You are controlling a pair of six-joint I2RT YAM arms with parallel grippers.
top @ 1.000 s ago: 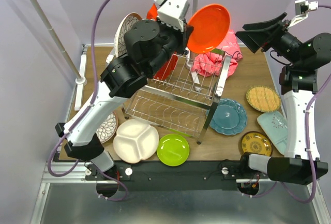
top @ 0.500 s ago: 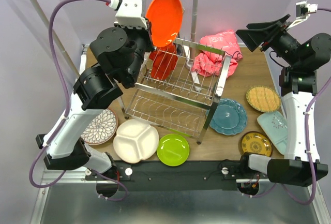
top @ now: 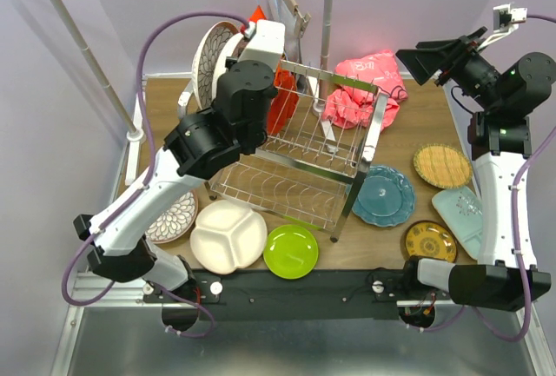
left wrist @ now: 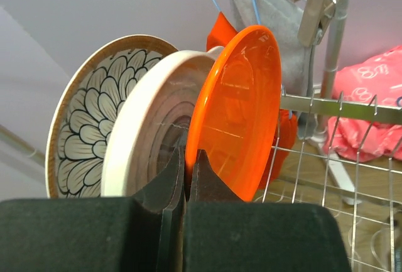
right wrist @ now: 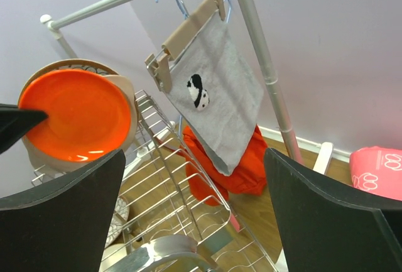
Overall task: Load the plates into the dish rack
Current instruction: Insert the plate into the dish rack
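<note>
The dish rack point(top: 304, 146) stands mid-table; at its far-left corner a floral plate point(left wrist: 88, 115) and a cream plate point(left wrist: 147, 134) stand on edge, packed close to save slots. The orange plate point(left wrist: 242, 108) is upright just against the cream one, its lower rim pinched tight in the left gripper point(left wrist: 186, 159), likely for seating. A white divided plate point(top: 228, 235) and a lime green plate point(top: 291, 251) lie flat before the rack; the right gripper point(right wrist: 195, 190) hangs above its far right, spread wide, empty, clear of the work.

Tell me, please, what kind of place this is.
Probably a robot test bench staged as a home corner: robot arms at a wooden table, a steel dish rack, loose plates, a clothes rail.
</note>
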